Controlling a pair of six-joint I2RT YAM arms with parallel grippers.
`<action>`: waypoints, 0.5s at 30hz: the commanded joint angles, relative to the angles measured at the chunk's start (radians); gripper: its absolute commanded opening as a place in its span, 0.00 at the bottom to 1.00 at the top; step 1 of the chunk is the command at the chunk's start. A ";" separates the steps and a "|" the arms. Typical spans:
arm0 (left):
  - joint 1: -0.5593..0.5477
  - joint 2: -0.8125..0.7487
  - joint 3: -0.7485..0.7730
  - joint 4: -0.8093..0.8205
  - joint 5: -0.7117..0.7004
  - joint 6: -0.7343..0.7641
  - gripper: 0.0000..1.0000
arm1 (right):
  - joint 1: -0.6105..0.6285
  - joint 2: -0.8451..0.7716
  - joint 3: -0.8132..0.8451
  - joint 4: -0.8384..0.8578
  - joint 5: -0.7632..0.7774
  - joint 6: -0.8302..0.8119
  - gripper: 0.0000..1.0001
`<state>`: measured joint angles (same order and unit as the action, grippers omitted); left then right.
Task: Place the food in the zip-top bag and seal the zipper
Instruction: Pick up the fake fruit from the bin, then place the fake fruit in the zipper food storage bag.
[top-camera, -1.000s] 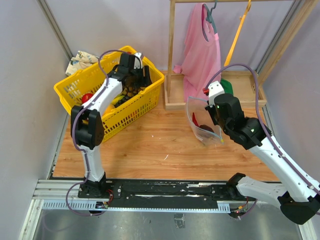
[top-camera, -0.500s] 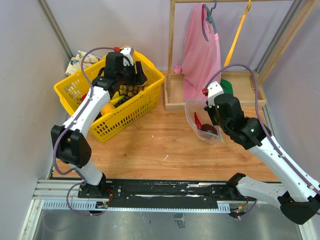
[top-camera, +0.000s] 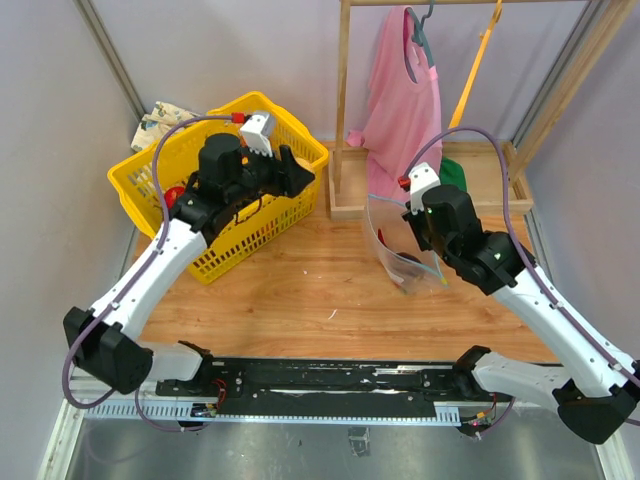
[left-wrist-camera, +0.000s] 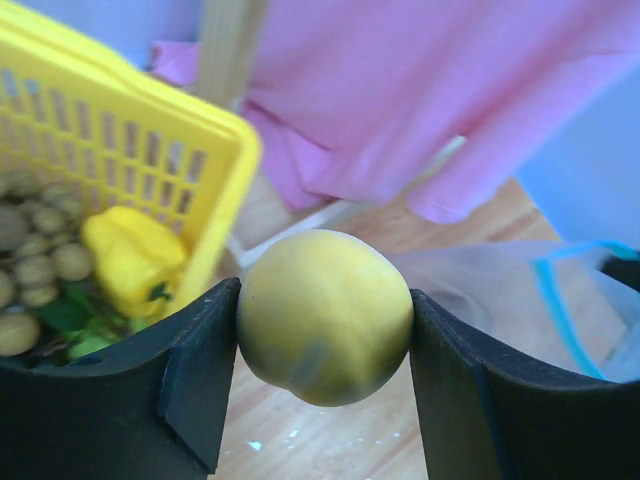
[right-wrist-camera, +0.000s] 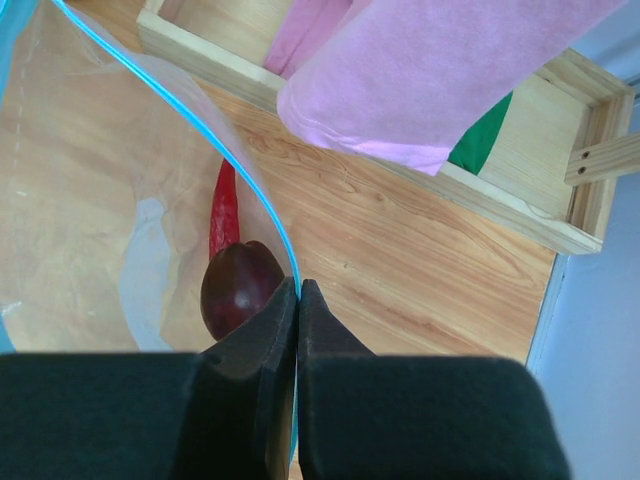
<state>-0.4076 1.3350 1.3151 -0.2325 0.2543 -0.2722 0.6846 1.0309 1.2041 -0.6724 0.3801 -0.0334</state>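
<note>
left wrist: left gripper (top-camera: 298, 178) clamps yellow fruit (left-wrist-camera: 325, 315); bag (top-camera: 395, 238) hangs to its right, rim pinched by right gripper (right-wrist-camera: 297, 298), mouth open

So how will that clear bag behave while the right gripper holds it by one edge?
Probably floppy: the zip-top bag hangs crinkled from the right gripper, pinched at its zipper. Its mouth may sag, since only one side is held. The chili and dark fruit inside should steady its bottom.

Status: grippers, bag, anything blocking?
Left gripper clamps yellow round fruit. Right gripper pinches zip-top bag rim, mouth open; red chili, dark purple fruit inside. Nothing seen blocking.
</note>
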 joint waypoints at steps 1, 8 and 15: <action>-0.079 -0.075 -0.063 0.132 0.051 -0.010 0.48 | -0.010 0.010 0.004 0.030 -0.025 0.015 0.01; -0.248 -0.126 -0.128 0.236 0.042 0.041 0.48 | -0.010 0.012 0.003 0.035 -0.045 0.025 0.01; -0.399 -0.122 -0.148 0.346 0.017 0.115 0.48 | -0.009 0.014 0.004 0.037 -0.069 0.034 0.01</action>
<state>-0.7536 1.2297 1.1885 -0.0170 0.2810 -0.2104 0.6846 1.0454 1.2041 -0.6552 0.3340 -0.0219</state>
